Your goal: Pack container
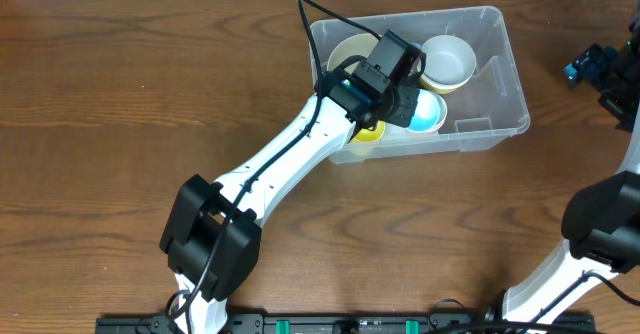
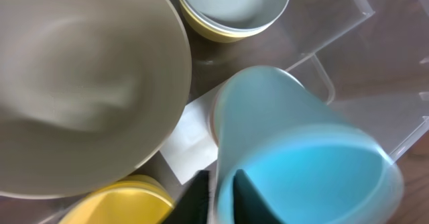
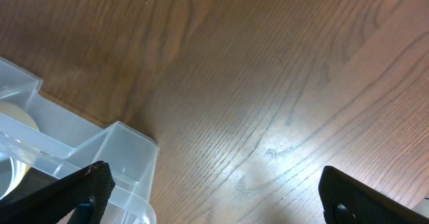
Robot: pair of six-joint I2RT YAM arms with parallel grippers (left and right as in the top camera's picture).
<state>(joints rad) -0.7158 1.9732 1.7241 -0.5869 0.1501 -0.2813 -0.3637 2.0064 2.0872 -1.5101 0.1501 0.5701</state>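
The container [image 1: 508, 74], a large clear plastic bin, stands at the back middle of the table. Inside it are a wide beige bowl [image 2: 80, 83], a small cream bowl [image 2: 231, 6], a yellow cup [image 2: 120, 204] and a blue cup [image 2: 301, 170]. My left gripper [image 2: 218, 180] reaches down into the bin. One finger is inside the blue cup and one outside, pinching its wall. A white label [image 2: 188, 140] lies on the bin floor. My right gripper [image 3: 214, 184] is open over bare wood beside the bin's corner [image 3: 127, 143].
The wooden table [image 1: 150, 94] stretches to the left and front of the bin. My left arm [image 1: 290, 159] crosses it diagonally from its base at the front. The right gripper [image 1: 592, 69] hangs at the far right edge, to the right of the bin.
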